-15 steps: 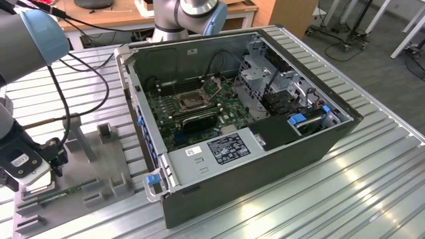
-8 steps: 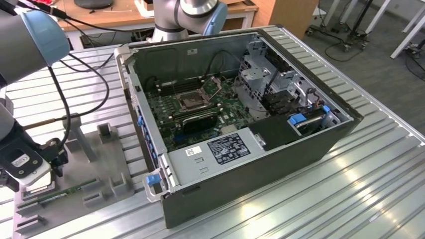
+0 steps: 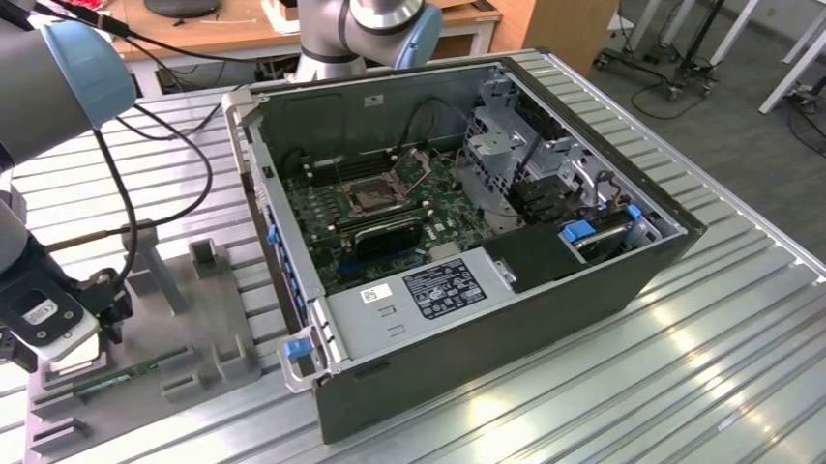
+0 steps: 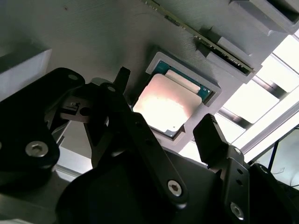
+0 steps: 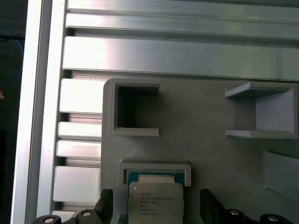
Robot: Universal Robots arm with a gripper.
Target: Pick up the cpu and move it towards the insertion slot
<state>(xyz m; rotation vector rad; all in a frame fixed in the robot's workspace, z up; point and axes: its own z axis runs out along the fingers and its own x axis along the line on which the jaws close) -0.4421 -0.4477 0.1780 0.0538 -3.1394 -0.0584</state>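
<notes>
Gripper: black two-finger gripper (image 4: 164, 99) — jaws apart, either side of chip.
CPU: flat square silvery-topped cpu (image 4: 167, 106) in grey plastic holder (image 4: 93, 32).
Slot: dark square silver-framed insertion slot (image 3: 374, 196) — inside open black computer case (image 3: 490, 358).

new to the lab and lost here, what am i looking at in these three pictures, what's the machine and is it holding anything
The machine is a single robot arm with a two-fingered pincer at its end. The exterior view looks down from off the arm onto a ribbed metal table and an open computer case. The insertion slot is the square socket on the green board inside. On the exterior view's left lies a grey holder plate with a green memory stick. Both wrist views come from cameras riding on the arm, looking past the pincer. They show the cpu lying flat in a pale frame on the plate. The pincer is open, one finger on each side of the cpu, so nothing is lifted yet.
</notes>
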